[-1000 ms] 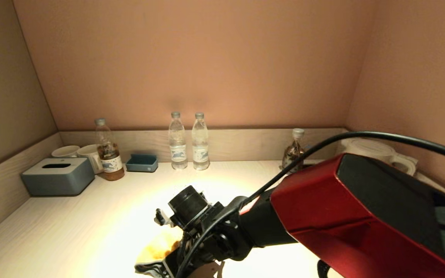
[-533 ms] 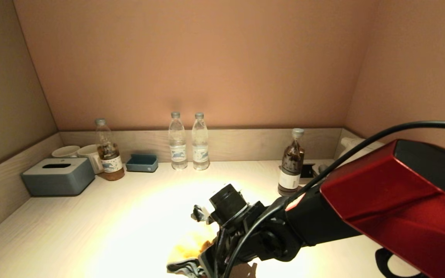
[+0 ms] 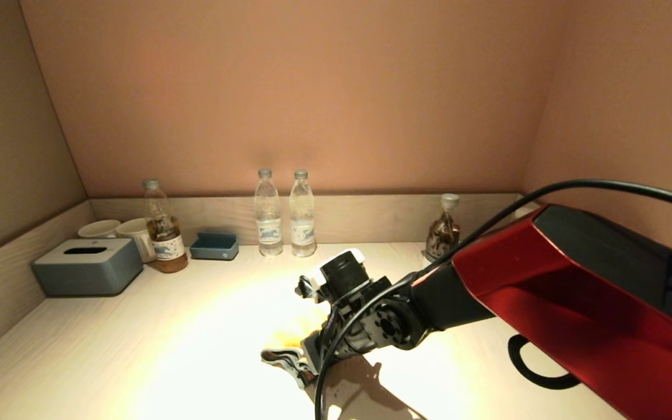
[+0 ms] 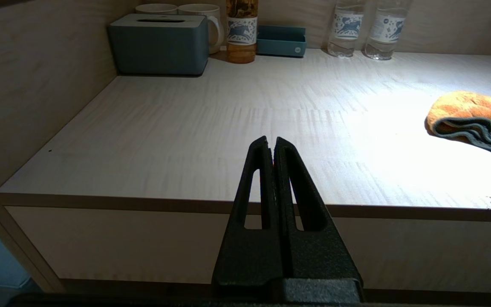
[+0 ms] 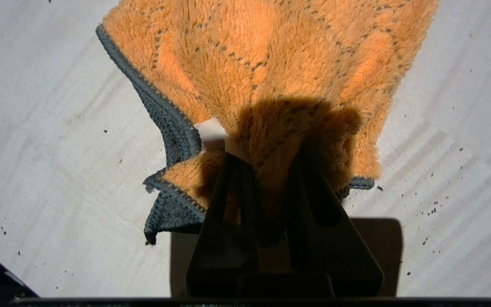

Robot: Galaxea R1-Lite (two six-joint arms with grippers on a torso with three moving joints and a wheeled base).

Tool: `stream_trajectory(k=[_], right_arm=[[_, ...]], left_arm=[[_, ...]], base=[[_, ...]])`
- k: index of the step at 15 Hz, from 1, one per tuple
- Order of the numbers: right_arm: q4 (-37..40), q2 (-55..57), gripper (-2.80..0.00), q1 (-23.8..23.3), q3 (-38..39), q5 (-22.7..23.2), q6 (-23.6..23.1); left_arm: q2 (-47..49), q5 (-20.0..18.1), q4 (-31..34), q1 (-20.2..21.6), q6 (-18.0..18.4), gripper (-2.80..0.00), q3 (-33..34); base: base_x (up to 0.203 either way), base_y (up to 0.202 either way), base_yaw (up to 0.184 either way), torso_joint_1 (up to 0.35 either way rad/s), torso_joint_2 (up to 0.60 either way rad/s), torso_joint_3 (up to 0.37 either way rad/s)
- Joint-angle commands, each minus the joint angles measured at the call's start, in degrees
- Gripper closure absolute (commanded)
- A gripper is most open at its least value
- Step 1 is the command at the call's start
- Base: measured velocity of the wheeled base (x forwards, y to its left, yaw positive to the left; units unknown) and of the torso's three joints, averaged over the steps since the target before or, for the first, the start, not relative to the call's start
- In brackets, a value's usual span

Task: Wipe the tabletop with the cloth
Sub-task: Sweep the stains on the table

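The orange cloth point(image 3: 287, 345) with grey-blue edging lies bunched on the pale wood-grain tabletop point(image 3: 137, 350), near the front middle. My right gripper point(image 3: 312, 357) points down onto it, mostly hidden under its own wrist. From the right wrist, the right gripper point(image 5: 267, 155) is shut on a pinched fold of the cloth point(image 5: 271, 64), whose free part fans out flat on the tabletop point(image 5: 36, 106); a white label shows beside one finger. My left gripper point(image 4: 271, 143) is shut and empty, held before the tabletop's front edge point(image 4: 228, 200), with the cloth point(image 4: 467, 113) off to its right.
Along the back rim stand a grey-blue tissue box point(image 3: 88, 266), two mugs point(image 3: 120, 230), a tea bottle point(image 3: 164, 242), a small blue tray point(image 3: 214, 246), two water bottles point(image 3: 285, 214) and another tea bottle point(image 3: 444, 227). Dark specks dot the tabletop near the cloth point(image 5: 433, 211).
My right arm has dragged the cloth to the right along the front of the tabletop, then a little toward the back. The grip on the cloth is unchanged.
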Motion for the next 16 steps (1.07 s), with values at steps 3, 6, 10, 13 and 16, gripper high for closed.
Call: stream_trajectory(k=[3, 6, 10, 13, 16], right_arm=[[4.09, 4.77, 0.00, 2.52, -9.80, 0.25, 0.38], [5.00, 4.55, 0.00, 5.62, -10.72, 0.31, 0.54], [5.04, 2.38, 0.00, 10.29, -9.37, 0.29, 1.89], [4.97, -0.29, 0.00, 12.64, -5.95, 0.43, 1.96], [4.54, -4.78, 0.00, 15.04, 0.32, 0.65, 2.01]], left_arm=[[0.04, 0.07, -0.02, 0.03, -0.03, 0.00, 0.00], [0.04, 0.07, -0.02, 0.03, -0.03, 0.00, 0.00], [0.04, 0.07, -0.02, 0.03, -0.03, 0.00, 0.00], [0.04, 0.07, -0.02, 0.03, -0.03, 0.00, 0.00], [0.04, 0.07, -0.02, 0.03, -0.03, 0.00, 0.00]], base=[[0.000, 0.000, 0.000, 0.000, 0.00, 0.000], [0.000, 0.000, 0.000, 0.000, 0.00, 0.000], [0.000, 0.000, 0.000, 0.000, 0.00, 0.000], [0.000, 0.000, 0.000, 0.000, 0.00, 0.000], [0.000, 0.000, 0.000, 0.000, 0.00, 0.000]])
